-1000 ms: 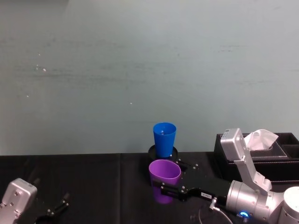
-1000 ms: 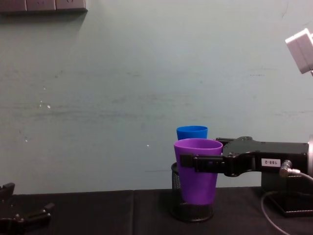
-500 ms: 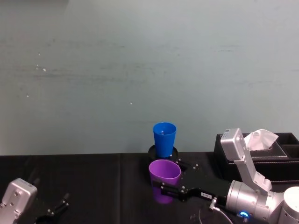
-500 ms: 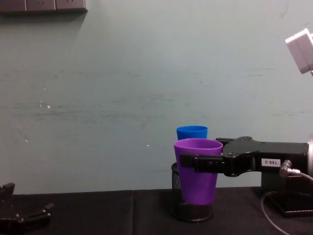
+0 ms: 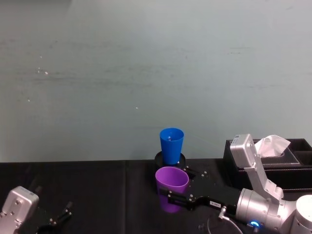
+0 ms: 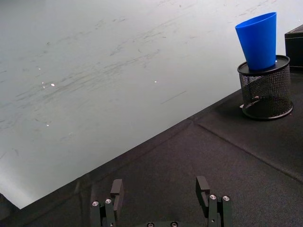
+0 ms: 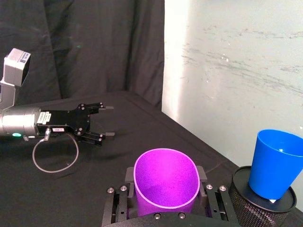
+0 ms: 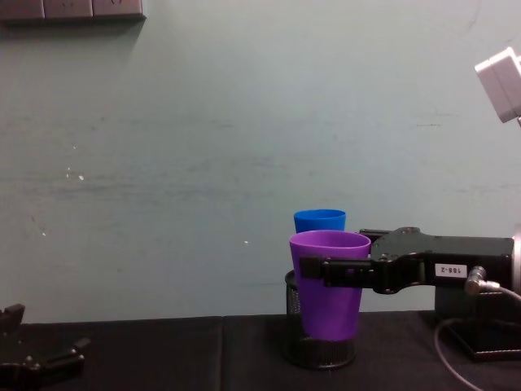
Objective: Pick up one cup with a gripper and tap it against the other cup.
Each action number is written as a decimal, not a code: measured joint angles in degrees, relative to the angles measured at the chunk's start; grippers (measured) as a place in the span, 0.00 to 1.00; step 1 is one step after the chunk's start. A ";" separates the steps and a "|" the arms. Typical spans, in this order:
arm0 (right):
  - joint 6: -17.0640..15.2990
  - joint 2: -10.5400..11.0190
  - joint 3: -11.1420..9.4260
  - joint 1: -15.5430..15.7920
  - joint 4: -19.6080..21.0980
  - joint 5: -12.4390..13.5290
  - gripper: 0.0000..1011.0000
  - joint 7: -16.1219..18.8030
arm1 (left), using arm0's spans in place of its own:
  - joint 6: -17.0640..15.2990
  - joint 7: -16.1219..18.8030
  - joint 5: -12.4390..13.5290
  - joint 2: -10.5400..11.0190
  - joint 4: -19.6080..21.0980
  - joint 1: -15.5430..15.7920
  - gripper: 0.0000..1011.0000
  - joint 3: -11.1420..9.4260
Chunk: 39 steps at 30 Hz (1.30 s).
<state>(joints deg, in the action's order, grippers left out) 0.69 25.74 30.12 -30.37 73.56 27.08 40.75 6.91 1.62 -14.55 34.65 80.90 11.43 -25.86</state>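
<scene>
Lower centre of the chest view, the right gripper (image 8: 313,269) clamps the purple cup (image 8: 328,305), hiding the blue cup (image 8: 319,221) below its rim and much of the mesh holder (image 8: 291,300). Lower left, the left gripper (image 6: 159,184) sits with fingers apart, cut off by the frame.

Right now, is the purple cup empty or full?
Empty. Looking down into the purple cup, held by the right claw, you see only its bare purple inside.

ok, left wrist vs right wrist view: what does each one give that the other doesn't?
Left wrist view: the mesh pen holder whole, down to its base on the black cloth. Right wrist view: the purple cup, clamped in the right pincer and seen from above. Both: the blue cup standing on that holder, and the open left pincer.
</scene>
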 joint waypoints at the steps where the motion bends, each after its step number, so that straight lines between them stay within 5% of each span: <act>1: 0.00 0.00 0.00 0.00 0.00 0.00 0.73 0.00 | 0.00 0.00 0.00 0.00 0.00 0.00 0.99 0.00; 15: 0.81 -1.06 1.00 -1.23 -3.35 -0.79 0.73 -0.69 | 0.00 0.00 0.00 0.00 0.00 0.00 0.99 0.00; 39: 5.96 -10.48 -1.70 -9.26 -21.98 -4.23 0.73 -5.80 | 0.00 0.00 0.00 0.00 0.00 0.00 0.99 0.00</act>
<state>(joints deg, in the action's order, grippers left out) 6.65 15.26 28.42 -39.64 51.57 22.85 34.95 6.91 1.62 -14.55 34.64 80.90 11.43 -25.86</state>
